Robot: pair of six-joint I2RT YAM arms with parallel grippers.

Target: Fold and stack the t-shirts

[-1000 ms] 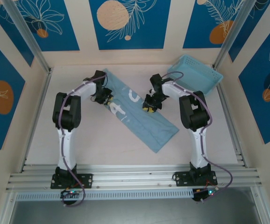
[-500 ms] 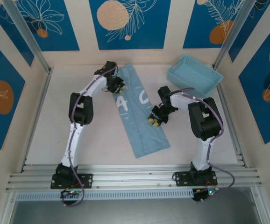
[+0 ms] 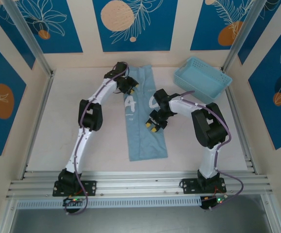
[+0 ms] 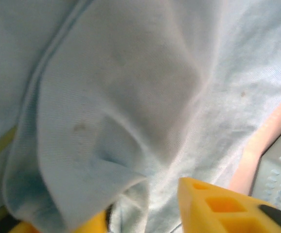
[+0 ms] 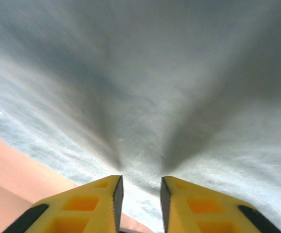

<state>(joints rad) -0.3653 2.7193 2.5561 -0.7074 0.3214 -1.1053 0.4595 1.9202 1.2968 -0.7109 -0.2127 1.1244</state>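
Observation:
A light blue t-shirt, folded into a long strip with white lettering, lies lengthwise down the middle of the table. My left gripper sits at the strip's far left corner. In the left wrist view its yellow fingers stand apart, and a loose fold of the t-shirt droops over the left one, so the left gripper is open. My right gripper is at the strip's right edge, midway down. The right gripper is part open at the cloth, with creases fanning out from its tips.
A light blue plastic lattice basket stands tilted at the back right corner. Bare pinkish table lies left and right of the strip. Metal rails run along the near edge and both sides.
The strip has swung from a diagonal to nearly straight down the table. Both arms moved with it, the left toward the back, and the left jaws have parted.

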